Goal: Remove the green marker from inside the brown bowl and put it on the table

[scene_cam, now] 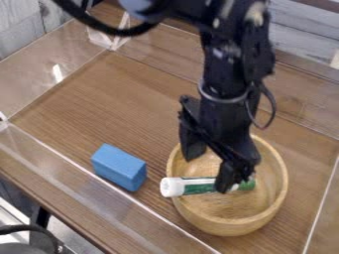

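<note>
1. Far left, a clear acrylic wall (40, 179) runs along the table's near edge, catching glare.
2. Next over, one blue block (119, 166) lies flat on the wood, well clear of everything else and out of the arm's way.
3. Centre now: the black arm (232, 60) drops in from the top of the frame, and it blocks the back rim of the bowl.
4. The gripper (220, 167) points down over the bowl, jaws spread apart, nothing between them; one finger sits left of the marker's middle, the other comes down near the marker's right end.
5. The marker (196, 185) lies on its side in the bowl, pale end poking toward the left rim; a part just short of its right end is hidden behind a finger, and whether that finger touches it is hard to say in this blur.
6. The bowl (272, 193), light wood, sits on the table right of the block, near the front right corner.
7. Surface: the table (93, 99) is brown wood grain, boxed in by see-through walls, with a small clear stand (103, 35) at the back left.
8. Count: one marker, one bowl, one block, one arm, one gripper.
</note>
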